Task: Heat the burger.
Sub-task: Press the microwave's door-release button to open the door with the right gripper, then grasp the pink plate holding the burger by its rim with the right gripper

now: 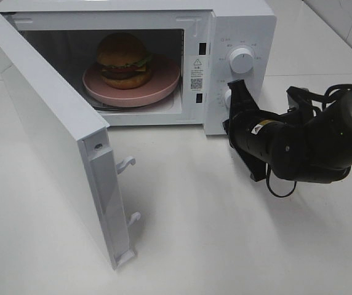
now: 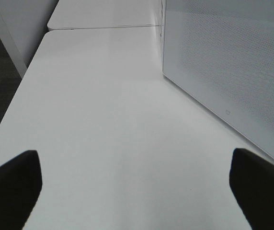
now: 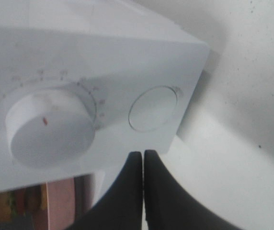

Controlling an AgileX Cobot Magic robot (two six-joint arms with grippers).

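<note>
Out on the far side of the microwave's [image 1: 237,24] open door [image 1: 47,123] sits the left claw [image 2: 137,191], fingers spread wide and holding nothing, with the door's dotted outer face close beside it and bare bench [image 1: 194,215] underneath. The door itself stands swung right out from the microwave's front. Look inside the microwave and there's the burger [image 1: 124,59], upright on the pink plate [image 1: 157,91], sitting on the oven floor, so by my read loading is done and we're at the shut-and-start stage. Moving across to the microwave's control panel: upper dial [image 1: 242,61] untouched, and right at the lower control [image 3: 154,108] hovers the right claw [image 3: 143,155], tips pressed tight together, gripping nothing; whether it actually touches the panel I can't tell. What's needed next, I'd say, is that door pushed closed until the latch hooks seat, a job the left arm looks placed for, and it must swing clear of the right arm. Only then does a dial get turned, and those pinched tips would have to part first to grasp it.
</note>
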